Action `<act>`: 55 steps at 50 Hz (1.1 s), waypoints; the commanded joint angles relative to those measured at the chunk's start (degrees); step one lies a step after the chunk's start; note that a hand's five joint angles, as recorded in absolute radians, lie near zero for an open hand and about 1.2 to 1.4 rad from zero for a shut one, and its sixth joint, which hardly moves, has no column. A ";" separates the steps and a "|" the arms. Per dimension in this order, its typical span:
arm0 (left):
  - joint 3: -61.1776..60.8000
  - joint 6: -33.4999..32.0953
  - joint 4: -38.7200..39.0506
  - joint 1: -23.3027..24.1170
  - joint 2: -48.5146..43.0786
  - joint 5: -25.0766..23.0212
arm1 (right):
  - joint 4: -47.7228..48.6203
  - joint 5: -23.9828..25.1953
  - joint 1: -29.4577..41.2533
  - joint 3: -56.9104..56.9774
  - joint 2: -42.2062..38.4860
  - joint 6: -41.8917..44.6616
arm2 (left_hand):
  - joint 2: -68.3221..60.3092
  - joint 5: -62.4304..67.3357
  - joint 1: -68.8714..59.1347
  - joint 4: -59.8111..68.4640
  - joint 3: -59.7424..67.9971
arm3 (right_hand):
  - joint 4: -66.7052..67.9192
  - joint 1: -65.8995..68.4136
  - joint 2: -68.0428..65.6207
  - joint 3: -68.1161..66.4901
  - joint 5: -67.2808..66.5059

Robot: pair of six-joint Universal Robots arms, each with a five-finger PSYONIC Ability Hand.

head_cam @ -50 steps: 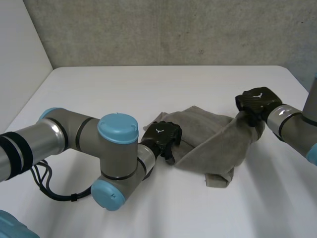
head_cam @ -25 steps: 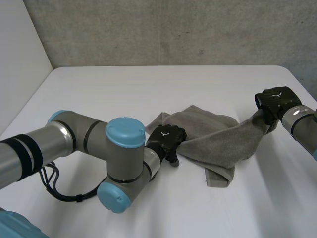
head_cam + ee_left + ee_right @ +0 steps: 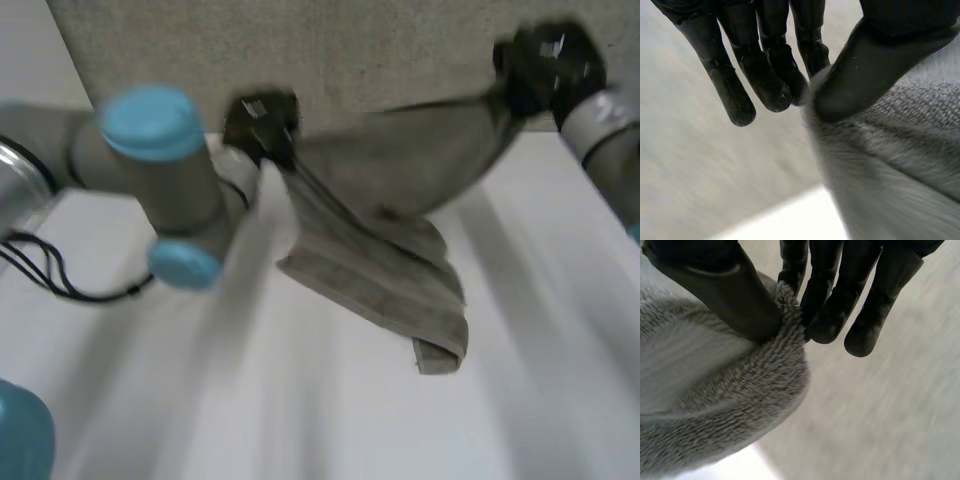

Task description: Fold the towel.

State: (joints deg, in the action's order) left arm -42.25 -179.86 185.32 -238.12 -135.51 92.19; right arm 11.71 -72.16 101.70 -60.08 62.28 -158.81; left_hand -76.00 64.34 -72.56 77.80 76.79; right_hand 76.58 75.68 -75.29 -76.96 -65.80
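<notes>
A grey towel [image 3: 400, 190] hangs stretched between both hands, high above the white table [image 3: 300, 400]. My left hand [image 3: 262, 122] pinches one top corner of it between thumb [image 3: 875, 70] and fingers [image 3: 775, 75]. My right hand [image 3: 548, 62] pinches the other top corner, thumb [image 3: 730, 295] against fingers [image 3: 825, 300], with the pile of the towel [image 3: 715, 390] bunched under it. The towel's lower part sags in folds, and its bottom end [image 3: 440, 350] reaches down to the table or close to it. The towel [image 3: 900, 160] falls away below the left thumb.
A grey concrete wall [image 3: 350, 50] rises behind the table's far edge. The left arm's blue-capped elbow [image 3: 150, 125] stands high beside the towel. The right forearm [image 3: 610, 130] reaches in from the right side.
Both hands have risen sharply from table height, lifting the towel off the table and spreading it between them. The left hand's fingers have closed on the towel's corner.
</notes>
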 commanded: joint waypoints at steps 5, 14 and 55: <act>26.51 -3.66 1.00 -5.16 5.07 3.79 | 20.29 -4.57 1.22 8.14 1.62 -26.91 | -4.00 5.66 -7.44 2.20 3.21 | 3.42 4.32 -4.71 -3.04 -4.20; 19.93 -3.66 -0.05 -6.75 10.61 3.08 | 15.23 6.11 0.69 1.20 6.27 -34.30 | -4.00 5.66 -7.44 2.20 3.21 | 3.42 4.32 -4.71 -3.04 -4.20; -61.72 -4.01 10.05 -13.87 25.47 -9.22 | 0.84 13.19 -6.51 -45.56 15.41 4.74 | 38.35 -36.69 34.90 -40.15 -39.14 | 3.42 4.32 -4.71 -3.04 -4.20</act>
State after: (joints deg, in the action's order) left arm -102.77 -183.78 193.60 -252.10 -109.45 82.02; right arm 5.38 -57.80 95.40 -102.02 76.62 -151.52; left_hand -42.00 31.01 -41.37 42.09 42.37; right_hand 76.89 75.68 -76.92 -77.07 -66.10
